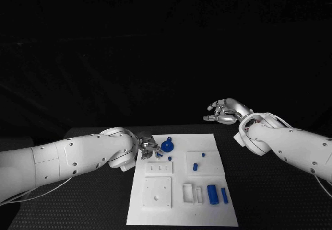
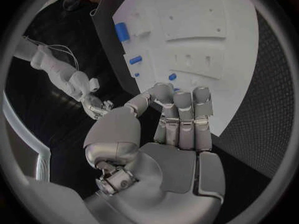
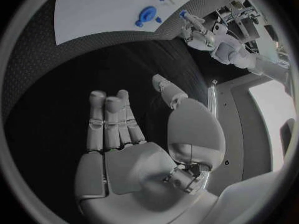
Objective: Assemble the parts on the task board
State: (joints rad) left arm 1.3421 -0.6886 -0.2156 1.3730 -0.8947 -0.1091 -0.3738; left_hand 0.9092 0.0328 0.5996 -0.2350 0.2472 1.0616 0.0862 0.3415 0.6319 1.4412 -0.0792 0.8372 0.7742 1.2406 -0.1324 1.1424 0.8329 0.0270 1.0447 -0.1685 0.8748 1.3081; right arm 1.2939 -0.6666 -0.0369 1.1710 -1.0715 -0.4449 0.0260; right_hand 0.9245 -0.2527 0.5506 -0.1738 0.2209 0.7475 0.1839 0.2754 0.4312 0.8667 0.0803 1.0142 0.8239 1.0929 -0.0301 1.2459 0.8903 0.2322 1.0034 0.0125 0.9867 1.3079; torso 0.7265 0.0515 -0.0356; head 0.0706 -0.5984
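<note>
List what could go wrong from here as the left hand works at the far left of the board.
1. The left hand has its fingers bunched close to the round blue part; a slip could knock it off the task board.
2. Small blue parts lie loose nearby and the forearm could sweep them.
3. The two blue cylinders lie on their sides near the board's right edge and may roll if it is jolted.

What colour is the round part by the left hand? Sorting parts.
Blue; the round part shows best in the head view.
</note>
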